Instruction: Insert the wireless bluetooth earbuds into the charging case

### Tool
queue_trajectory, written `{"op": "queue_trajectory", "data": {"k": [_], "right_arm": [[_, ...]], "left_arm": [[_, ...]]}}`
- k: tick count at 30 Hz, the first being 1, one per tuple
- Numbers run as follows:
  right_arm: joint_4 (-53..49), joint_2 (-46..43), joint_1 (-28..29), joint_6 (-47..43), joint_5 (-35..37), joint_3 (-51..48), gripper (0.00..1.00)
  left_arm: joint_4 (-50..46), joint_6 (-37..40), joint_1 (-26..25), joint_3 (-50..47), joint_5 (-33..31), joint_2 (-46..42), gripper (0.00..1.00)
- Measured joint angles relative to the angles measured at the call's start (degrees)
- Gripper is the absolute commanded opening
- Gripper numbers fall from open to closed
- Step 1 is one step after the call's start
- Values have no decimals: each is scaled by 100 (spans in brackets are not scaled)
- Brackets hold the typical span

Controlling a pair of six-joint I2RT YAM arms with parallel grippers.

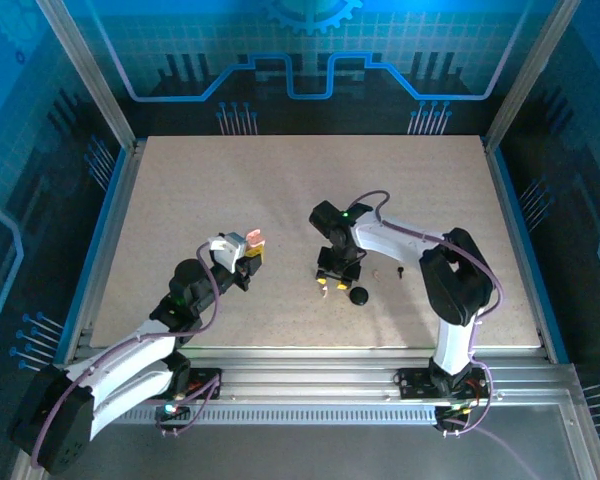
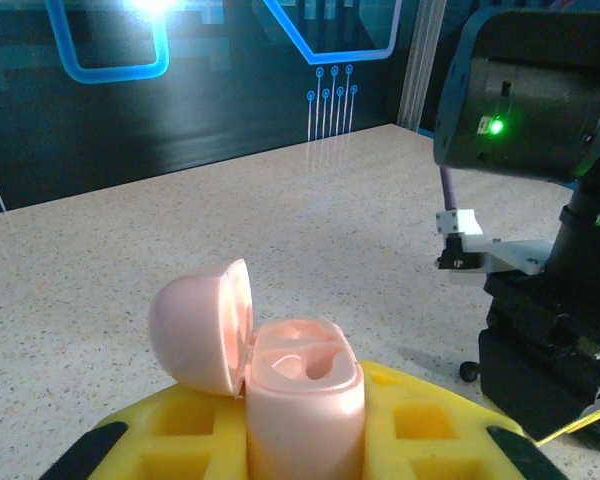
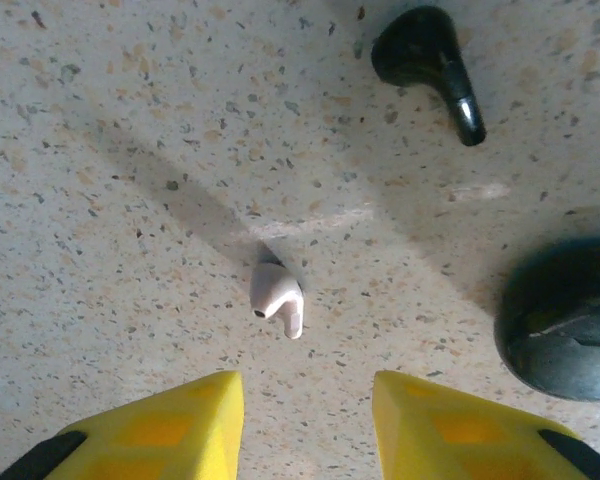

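Note:
My left gripper (image 1: 248, 252) (image 2: 305, 440) is shut on the pink charging case (image 2: 302, 385) (image 1: 254, 240), held upright off the table. Its lid (image 2: 198, 325) is swung open to the left. Its wells look empty. My right gripper (image 1: 333, 286) (image 3: 308, 400) points down, open, just above the table. A pale whitish-pink earbud (image 3: 278, 297) lies on the table a little beyond the gap between its yellow fingers (image 3: 170, 425), touching neither. A black earbud (image 3: 430, 62) (image 1: 400, 271) lies farther off to the right.
A round black case (image 3: 565, 318) (image 1: 359, 296) rests on the table close to my right gripper's right finger. In the left wrist view, the right arm (image 2: 540, 250) stands close on the right. Metal frame posts (image 1: 90, 75) line the table's edges.

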Motion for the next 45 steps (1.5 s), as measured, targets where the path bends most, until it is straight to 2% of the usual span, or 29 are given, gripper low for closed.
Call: {"op": "queue_trajectory", "data": {"k": [15, 31, 38, 45], "right_arm": [[446, 555, -37, -4, -317, 4, 35], [372, 658, -33, -48, -236, 0, 22], [778, 367, 9, 52, -136, -385, 22], [1263, -232, 127, -66, 291, -879, 22]], "left_arm": [[7, -2, 0, 0, 0, 13, 13], [9, -2, 0, 0, 0, 31, 13], [28, -13, 0, 0, 7, 223, 13], [227, -160, 0, 2, 341, 922, 12]]}}
